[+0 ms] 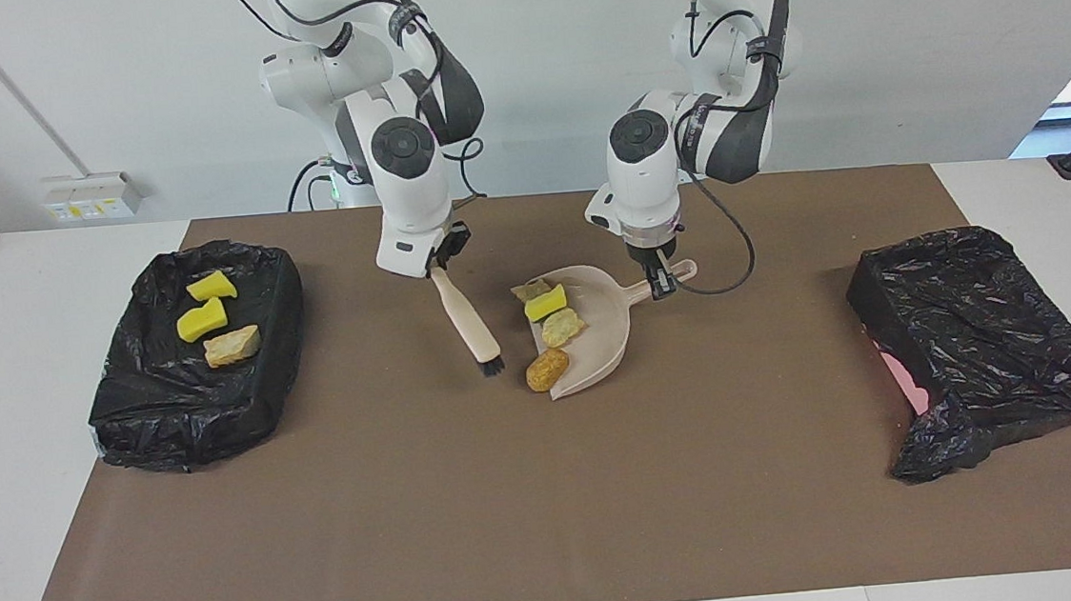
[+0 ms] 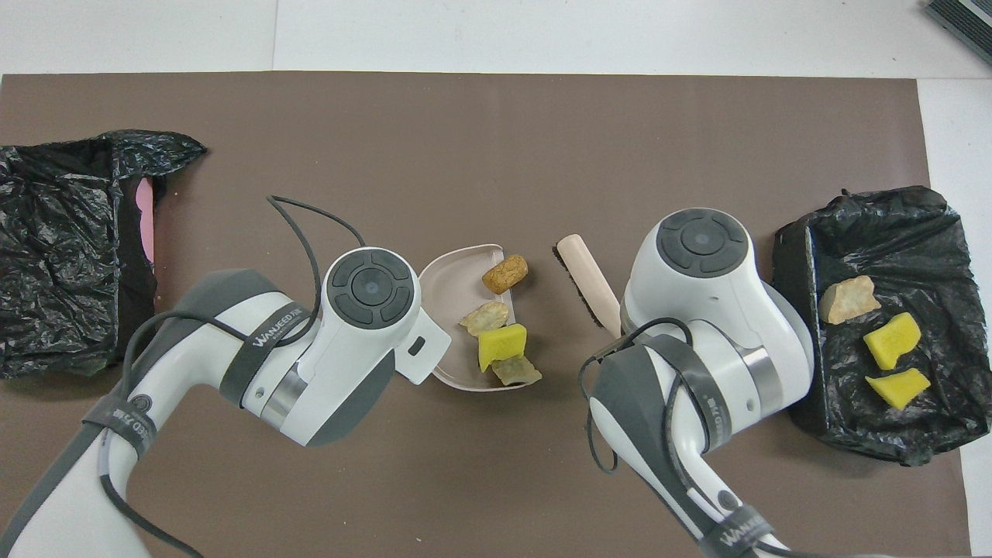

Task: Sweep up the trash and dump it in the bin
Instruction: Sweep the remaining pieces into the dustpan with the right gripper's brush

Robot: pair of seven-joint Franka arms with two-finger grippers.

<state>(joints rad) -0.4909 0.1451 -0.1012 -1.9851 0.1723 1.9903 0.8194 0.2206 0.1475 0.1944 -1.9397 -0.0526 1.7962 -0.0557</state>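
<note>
Brown mat [image 1: 512, 493]: right gripper [image 1: 438, 262] clamps brush [image 1: 467, 320], left gripper [image 1: 658, 276] clamps dustpan [image 1: 600, 329] handle; sweep orange chunk [image 1: 546, 368] fully inside, low and steady.

You have open mat [image 1: 514, 512] away from the robots; the brush [image 1: 466, 317] and dustpan [image 1: 603, 331] crowd the middle; bins [image 1: 197, 365] block both ends.

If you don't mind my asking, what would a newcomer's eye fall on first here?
Mid-table, the left hand holds a dustpan with sponge chunks at its mouth, while the right hand holds a brush beside it. Three more chunks lie in the bin at the right arm's end.
</note>
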